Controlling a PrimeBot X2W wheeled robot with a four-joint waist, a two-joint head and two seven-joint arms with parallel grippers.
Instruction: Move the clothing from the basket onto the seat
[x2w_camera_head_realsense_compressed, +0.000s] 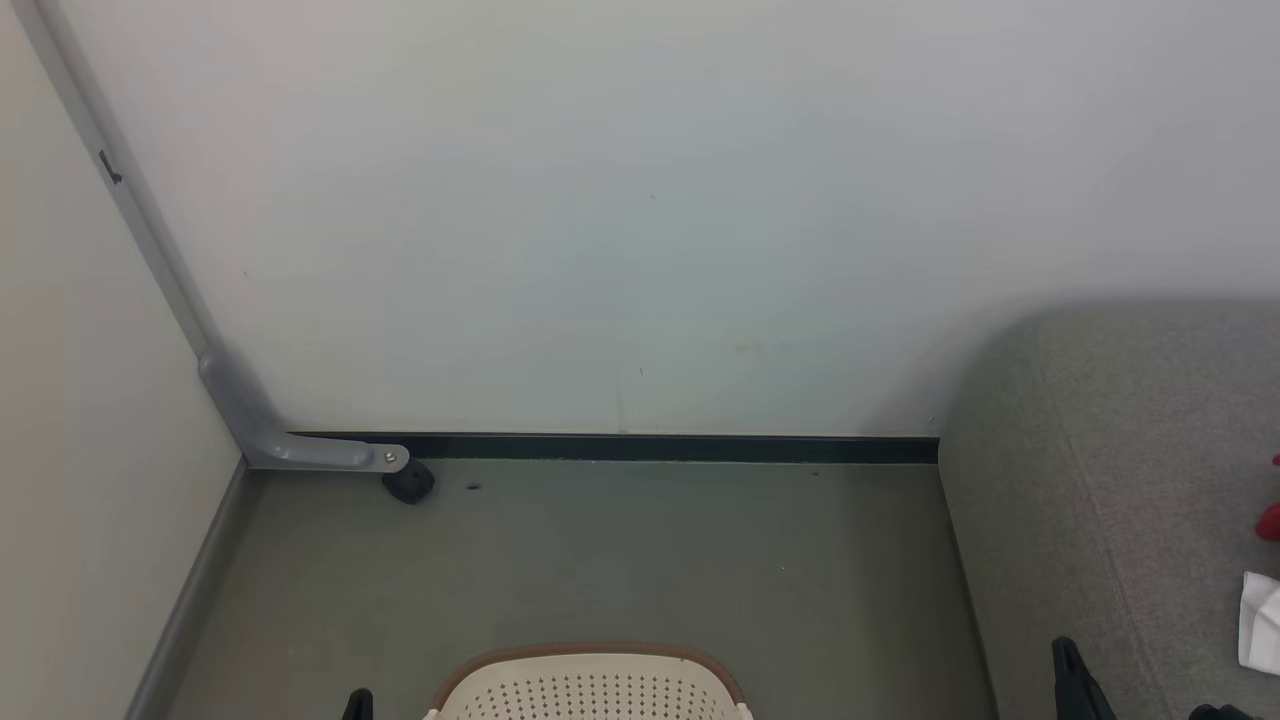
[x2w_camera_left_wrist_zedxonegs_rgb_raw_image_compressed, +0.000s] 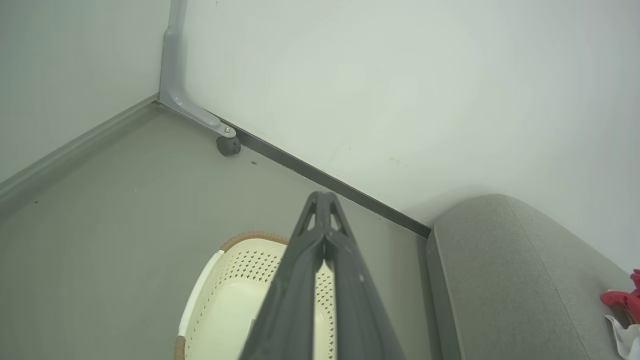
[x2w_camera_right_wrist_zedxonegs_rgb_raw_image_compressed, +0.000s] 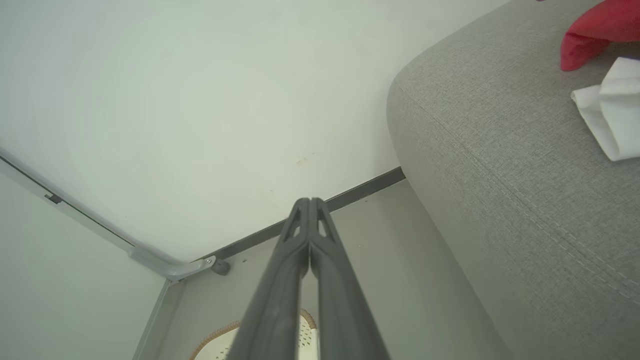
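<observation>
Landmark for this entry: basket (x2w_camera_head_realsense_compressed: 590, 690), cream plastic with rows of round holes and a brown rim. It stands on the grey-green floor (x2w_camera_head_realsense_compressed: 650, 560), at the bottom edge of the head view.

Left tool (x2w_camera_left_wrist_zedxonegs_rgb_raw_image_compressed: 324, 199): fingers together, tips meeting, nothing between them. It hangs above the basket, pointing past its far rim toward the wall (x2w_camera_head_realsense_compressed: 640, 220). In the head view its tip shows just left of the basket.

Right tool (x2w_camera_right_wrist_zedxonegs_rgb_raw_image_compressed: 310, 202): fingers together along their length, nothing clamped. It sits to the right of the basket, over the near side of the seat in the head view.

Seat: grey-green upholstered, rounded corner, faint seam. It stands right of the basket and apart from it, its back end against the wall.

Clothing: on the seat cushion, well right of the basket. Red garment (x2w_camera_right_wrist_zedxonegs_rgb_raw_image_compressed: 595, 30) lies farther from the basket's side, and white cloth (x2w_camera_right_wrist_zedxonegs_rgb_raw_image_compressed: 610, 105) lies just beside it, folded. Both are cut off by the picture edge, so their full extent cannot be told.

Beyond the basket and to its left: grey bracket (x2w_camera_head_realsense_compressed: 300, 450) at the wall foot, with a small black caster (x2w_camera_head_realsense_compressed: 410, 483) touching the floor.
</observation>
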